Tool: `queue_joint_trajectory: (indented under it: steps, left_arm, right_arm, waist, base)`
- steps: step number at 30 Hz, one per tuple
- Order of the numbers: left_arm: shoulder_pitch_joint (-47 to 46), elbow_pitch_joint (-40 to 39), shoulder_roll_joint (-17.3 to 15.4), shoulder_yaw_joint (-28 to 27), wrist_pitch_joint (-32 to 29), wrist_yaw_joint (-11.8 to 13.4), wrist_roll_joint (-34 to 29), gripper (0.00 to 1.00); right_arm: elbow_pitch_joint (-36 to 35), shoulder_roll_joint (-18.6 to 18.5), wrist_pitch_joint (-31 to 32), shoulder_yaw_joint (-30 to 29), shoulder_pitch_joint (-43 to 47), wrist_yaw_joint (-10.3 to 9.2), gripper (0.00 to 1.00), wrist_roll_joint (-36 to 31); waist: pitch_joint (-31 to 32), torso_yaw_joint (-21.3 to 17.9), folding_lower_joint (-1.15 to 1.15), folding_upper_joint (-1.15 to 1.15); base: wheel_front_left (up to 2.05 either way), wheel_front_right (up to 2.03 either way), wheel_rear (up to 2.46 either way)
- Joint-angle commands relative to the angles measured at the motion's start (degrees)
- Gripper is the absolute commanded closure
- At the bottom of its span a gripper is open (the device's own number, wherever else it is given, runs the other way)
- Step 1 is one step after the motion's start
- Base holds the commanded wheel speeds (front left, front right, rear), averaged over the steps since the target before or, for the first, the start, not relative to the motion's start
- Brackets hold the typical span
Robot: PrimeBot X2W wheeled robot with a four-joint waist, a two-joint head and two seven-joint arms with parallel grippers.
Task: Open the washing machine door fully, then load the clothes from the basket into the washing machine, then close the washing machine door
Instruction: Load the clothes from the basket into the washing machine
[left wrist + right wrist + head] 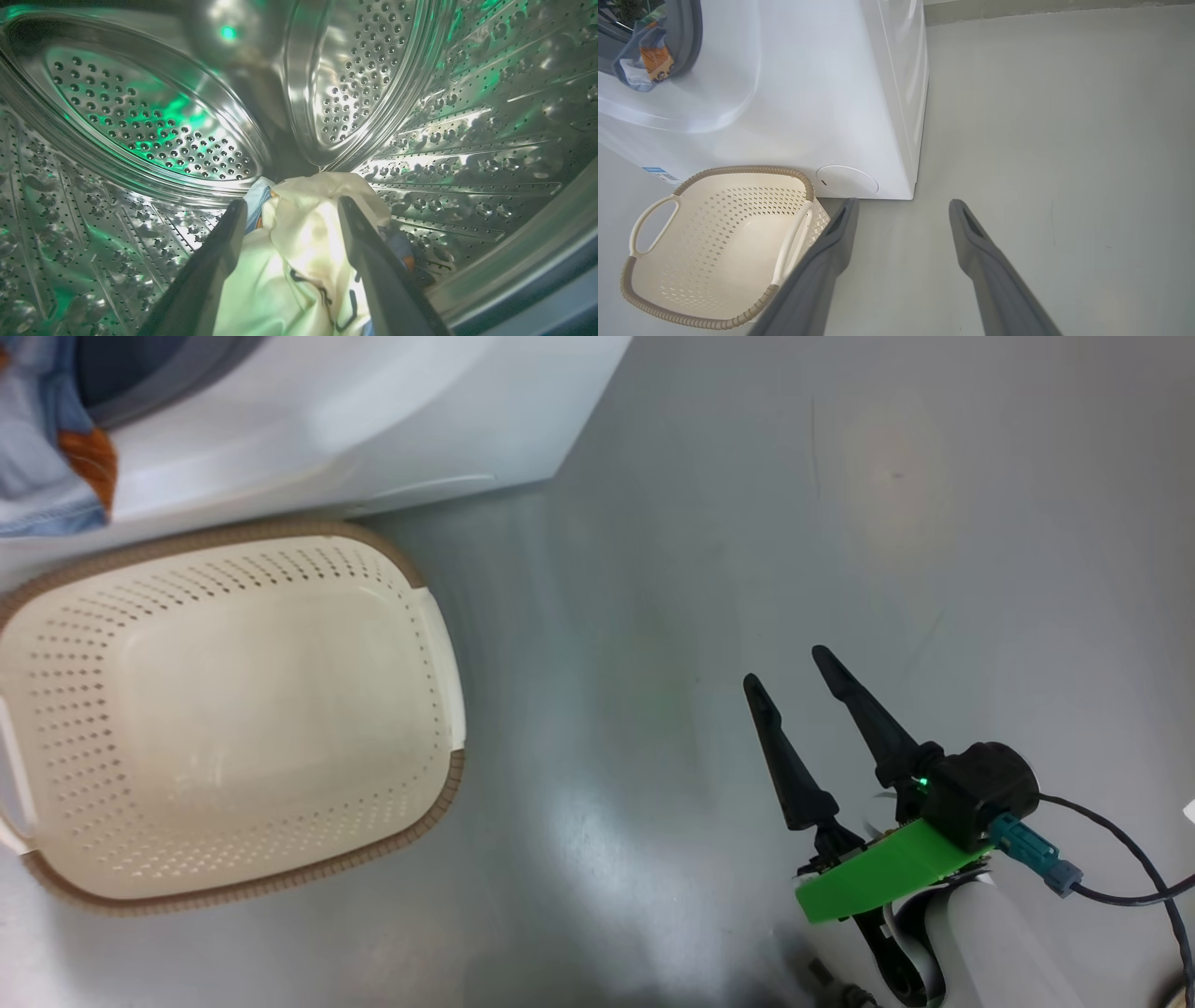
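Inside the drum of the washing machine: left gripper with jaws apart, cream-yellow garment lying loose between them. Could catch on a finger and come out again during withdrawal. At the rubber ring, light blue garment hanging over the edge, partly outside; may slip down to the floor, or get trapped when the washing machine door closes. Probably needs pushing deeper first. Beside the empty basket, right gripper low over the floor, jaws also apart, holding nothing.
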State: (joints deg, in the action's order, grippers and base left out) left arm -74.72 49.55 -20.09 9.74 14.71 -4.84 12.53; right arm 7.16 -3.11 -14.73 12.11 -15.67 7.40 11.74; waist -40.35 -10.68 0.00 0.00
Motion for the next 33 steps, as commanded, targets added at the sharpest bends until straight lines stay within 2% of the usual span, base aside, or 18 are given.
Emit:
queue_joint_trajectory:
  steps: [1,21,33]
  left_arm:
    - [1.29,-1.64,-2.43,-1.15,0.29,-0.14,0.50,0.00]
    - [22.58,-10.92,3.24,-6.42,0.29,-0.11,1.20,0.00]
    - [34.34,-18.28,5.29,-9.42,0.29,-0.11,1.22,0.00]
  right_arm:
    - [-0.78,0.23,-0.27,1.03,0.72,0.09,0.00,0.60]
    - [2.10,0.24,-0.27,0.69,2.85,0.09,0.00,-0.12]
    - [2.45,0.22,-0.27,0.39,4.50,0.09,0.00,0.03]
  waist:
    - [1.40,0.88,0.00,0.00]
    - [15.13,6.48,0.00,0.00]
    - [19.22,7.89,0.00,0.00]
  base:
    - [0.00,0.00,0.00]
    - [0.00,0.00,0.00]
    - [0.00,0.00,0.00]
